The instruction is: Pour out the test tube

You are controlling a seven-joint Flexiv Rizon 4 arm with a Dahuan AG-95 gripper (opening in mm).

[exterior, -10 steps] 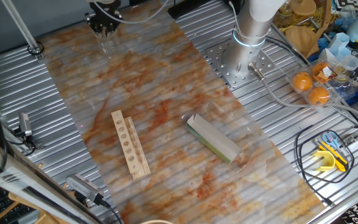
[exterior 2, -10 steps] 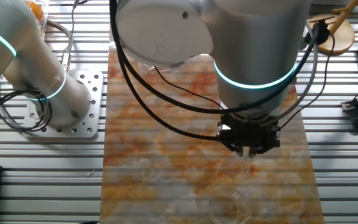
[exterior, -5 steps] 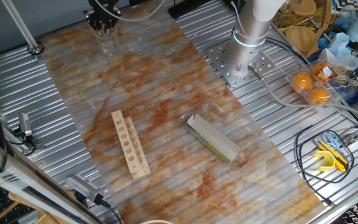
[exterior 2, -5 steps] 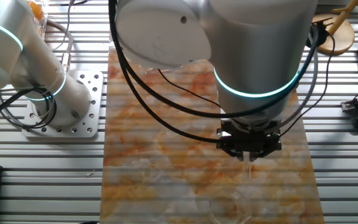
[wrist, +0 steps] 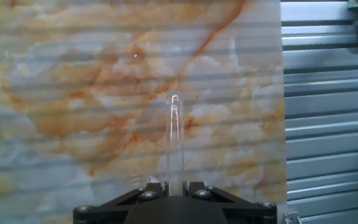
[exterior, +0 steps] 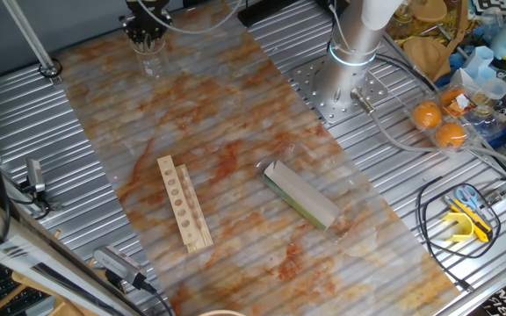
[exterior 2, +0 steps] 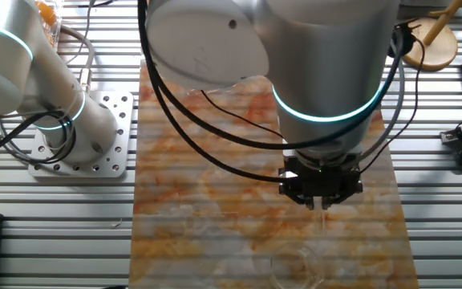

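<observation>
Projecting from between the fingers (wrist: 174,185), the test tube (wrist: 174,137); clamped.

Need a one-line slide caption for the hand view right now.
Gripper holds a clear test tube pointing straight out over the marbled mat.

Orange-veined marble mat (exterior: 235,149), clear test tube (wrist: 174,140)
</observation>
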